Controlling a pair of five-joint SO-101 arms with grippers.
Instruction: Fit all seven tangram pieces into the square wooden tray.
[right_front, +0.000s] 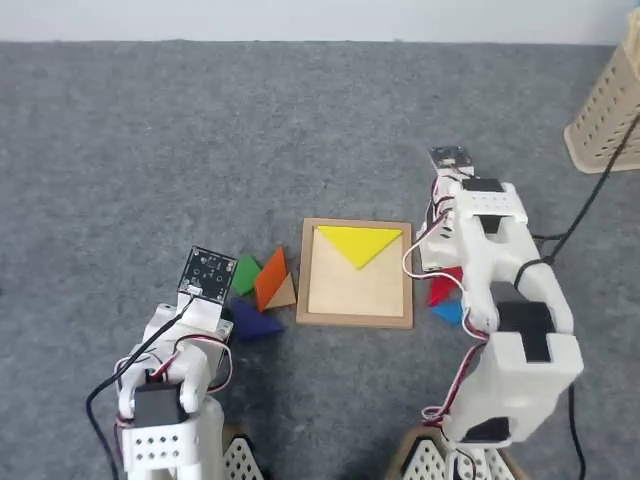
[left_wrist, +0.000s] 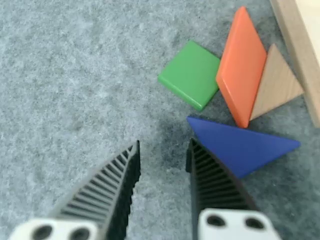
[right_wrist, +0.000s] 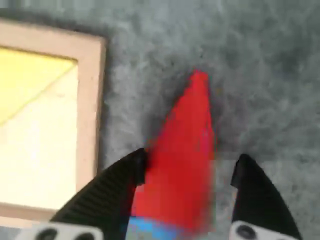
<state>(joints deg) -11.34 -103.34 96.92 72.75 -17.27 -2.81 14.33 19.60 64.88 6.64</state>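
**Item: square wooden tray** (right_front: 355, 320), on grey carpet between the two arms.
- Contents: yellow triangle (right_front: 358, 243), seated flat against the tray's far rim. The rest of the floor is bare wood.
- Beside the tray, right arm's side: red triangle (right_wrist: 182, 165), near the rim but apart from it. A light blue piece (right_front: 449, 312) touches its near end.
- Beside the tray, left arm's side: tan triangle (left_wrist: 275, 85) against the rim. Further out lie the orange parallelogram (left_wrist: 242, 65), the green square (left_wrist: 190, 75) and, nearest that arm, the dark blue triangle (left_wrist: 245, 145).
- Right gripper (right_wrist: 192, 159): jaws spread, straddling the red triangle, not yet clamped.
- Left gripper (left_wrist: 164, 145): jaws apart over bare carpet, just beside the dark blue triangle, holding nothing.

**Step in hand (judged):** early, with one piece of seven placed and the red triangle next. The move calls for closing on its edges, lifting it over the rim and turning it to sit against the yellow one.

**Markings:** no legible writing on the pieces or the tray.
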